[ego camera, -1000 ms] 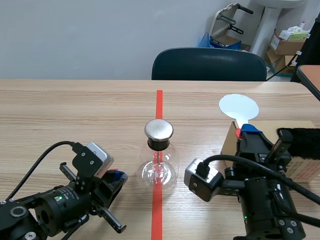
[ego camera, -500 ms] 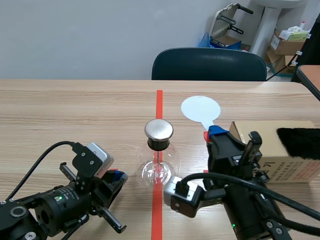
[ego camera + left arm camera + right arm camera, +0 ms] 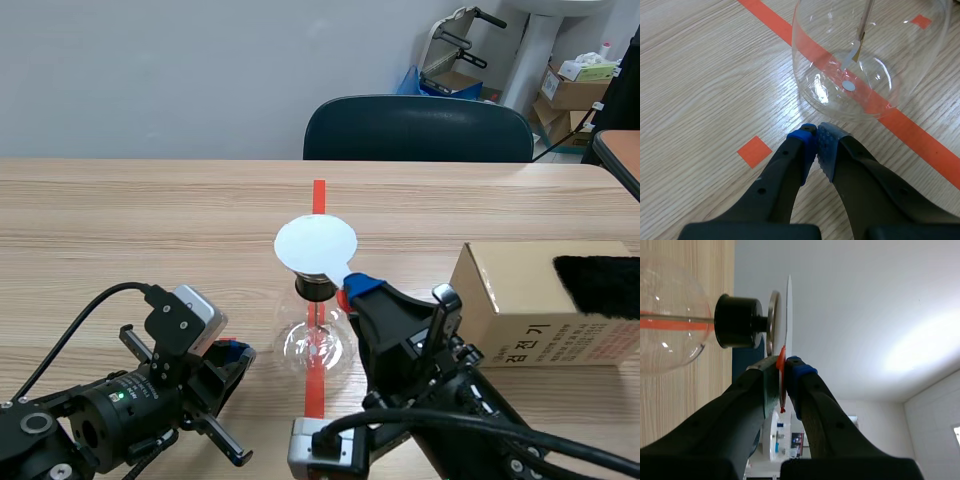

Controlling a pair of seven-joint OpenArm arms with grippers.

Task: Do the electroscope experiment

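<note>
The electroscope, a clear glass flask (image 3: 318, 345) with a black stopper (image 3: 313, 288), stands on the red tape line at the table's middle. A white round paddle (image 3: 316, 244) with a red handle hovers flat just over its metal cap (image 3: 772, 322). My right gripper (image 3: 350, 288) is shut on the paddle's handle (image 3: 782, 371), and the white paddle (image 3: 788, 310) lies edge-on beside the cap. My left gripper (image 3: 815, 143) rests shut on nothing just short of the flask (image 3: 870, 55), low on the table at the left (image 3: 232, 352).
A cardboard box (image 3: 540, 305) with a black furry cloth (image 3: 600, 285) on it stands at the right. A dark chair (image 3: 418, 130) sits beyond the table's far edge. Orange tape squares (image 3: 754, 151) mark the wood near the left gripper.
My right arm has swung left from the box, carrying the white paddle across the table to just above the flask's metal cap. The left arm has not moved.
</note>
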